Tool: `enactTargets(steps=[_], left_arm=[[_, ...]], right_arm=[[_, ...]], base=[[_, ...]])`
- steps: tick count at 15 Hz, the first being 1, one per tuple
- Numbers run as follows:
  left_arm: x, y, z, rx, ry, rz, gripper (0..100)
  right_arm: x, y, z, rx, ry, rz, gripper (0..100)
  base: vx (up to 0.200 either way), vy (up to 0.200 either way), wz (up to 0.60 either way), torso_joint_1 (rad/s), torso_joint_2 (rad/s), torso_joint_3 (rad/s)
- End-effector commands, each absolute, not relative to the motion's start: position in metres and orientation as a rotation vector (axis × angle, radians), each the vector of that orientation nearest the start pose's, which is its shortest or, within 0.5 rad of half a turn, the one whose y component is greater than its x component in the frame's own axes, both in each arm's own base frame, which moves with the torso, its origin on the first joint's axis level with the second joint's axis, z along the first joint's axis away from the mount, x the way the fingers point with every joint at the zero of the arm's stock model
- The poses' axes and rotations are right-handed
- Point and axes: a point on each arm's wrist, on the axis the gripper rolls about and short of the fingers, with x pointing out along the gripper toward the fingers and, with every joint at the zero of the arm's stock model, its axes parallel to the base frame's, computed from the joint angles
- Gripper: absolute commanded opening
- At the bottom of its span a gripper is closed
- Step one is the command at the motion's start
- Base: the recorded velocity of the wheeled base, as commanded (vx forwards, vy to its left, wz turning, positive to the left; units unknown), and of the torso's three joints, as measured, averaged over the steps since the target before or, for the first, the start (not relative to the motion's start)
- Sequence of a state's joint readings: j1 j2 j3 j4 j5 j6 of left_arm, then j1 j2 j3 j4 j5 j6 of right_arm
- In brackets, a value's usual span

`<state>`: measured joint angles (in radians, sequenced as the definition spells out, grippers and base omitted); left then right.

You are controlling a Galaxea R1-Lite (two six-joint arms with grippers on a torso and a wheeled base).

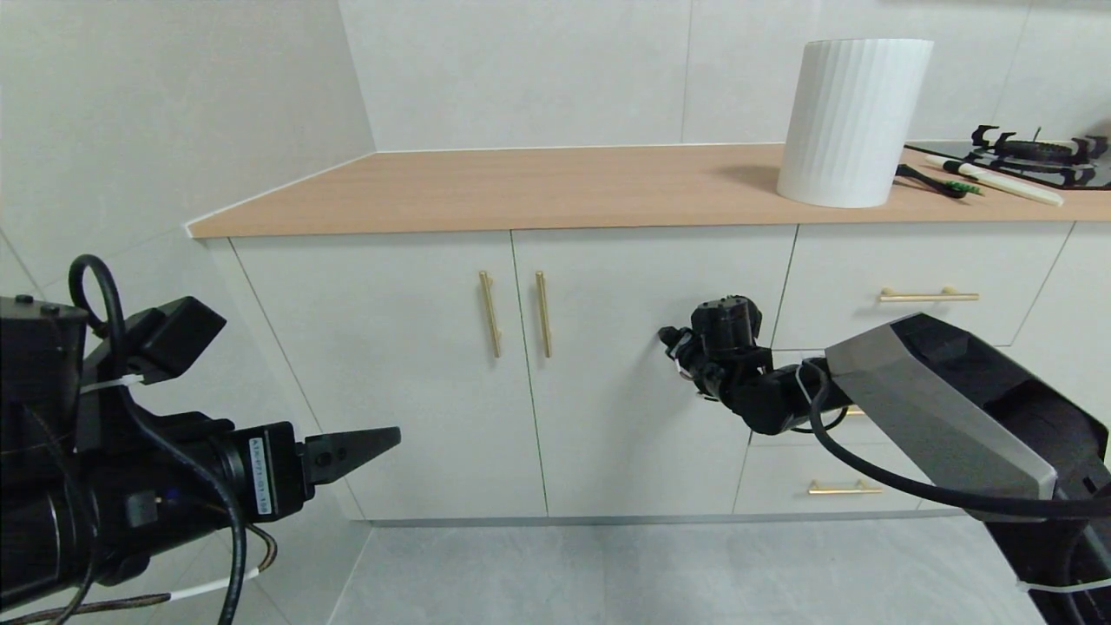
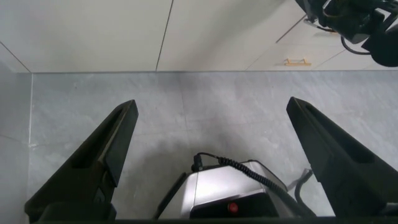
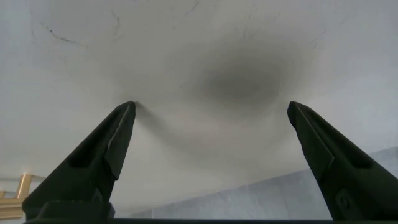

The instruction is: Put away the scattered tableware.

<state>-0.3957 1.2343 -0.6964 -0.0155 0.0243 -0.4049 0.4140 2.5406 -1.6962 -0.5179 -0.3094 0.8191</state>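
Observation:
On the wooden counter (image 1: 521,187) at the far right lie a black-handled utensil with a green part (image 1: 942,182) and a long white utensil (image 1: 1007,184). A tall white ribbed container (image 1: 855,121) stands upright just left of them. My right gripper (image 1: 675,340) is low in front of the counter, close against a white cabinet door (image 3: 205,56); it (image 3: 211,109) stands open and holds nothing. My left gripper (image 1: 382,438) is at the lower left, far from the counter. It (image 2: 211,106) is open and empty above the grey floor (image 2: 205,118).
A gas hob (image 1: 1037,156) sits at the counter's far right end. Below the counter are double doors with gold handles (image 1: 516,312) and drawers (image 1: 929,295) on the right. A tiled wall (image 1: 130,130) closes the left side.

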Motion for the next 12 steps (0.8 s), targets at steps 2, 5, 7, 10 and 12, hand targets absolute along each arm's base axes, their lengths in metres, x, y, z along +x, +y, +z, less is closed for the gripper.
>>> enactTargets(steps=[2, 5, 7, 10, 12], left_arm=[[0.165, -0.068, 0.207, -0.282, 0.579, -0.253, 100], [0.165, -0.068, 0.207, -0.282, 0.579, -0.253, 100], [0.165, -0.068, 0.207, -0.281, 0.576, -0.25, 100], [0.152, -0.063, 0.222, -0.297, 0.499, -0.26, 100], [0.133, -0.055, 0.235, -0.311, 0.415, -0.284, 100]], right_arm=[[0.476, 0.201, 0.056, 0.697, 0.326, -0.028, 100], [0.47, 0.201, 0.064, 0.696, 0.327, -0.022, 100], [0.459, 0.199, 0.074, 0.696, 0.339, -0.005, 100], [0.411, 0.193, 0.134, 0.699, 0.329, 0.099, 100], [0.375, 0.175, 0.172, 0.661, 0.262, 0.153, 100]], base=[[0.0, 0.0, 0.0, 0.0, 0.0, 0.0], [0.0, 0.0, 0.0, 0.0, 0.0, 0.0], [0.0, 0.0, 0.0, 0.0, 0.0, 0.0], [0.0, 0.0, 0.0, 0.0, 0.0, 0.0], [0.0, 0.0, 0.0, 0.0, 0.0, 0.0]])
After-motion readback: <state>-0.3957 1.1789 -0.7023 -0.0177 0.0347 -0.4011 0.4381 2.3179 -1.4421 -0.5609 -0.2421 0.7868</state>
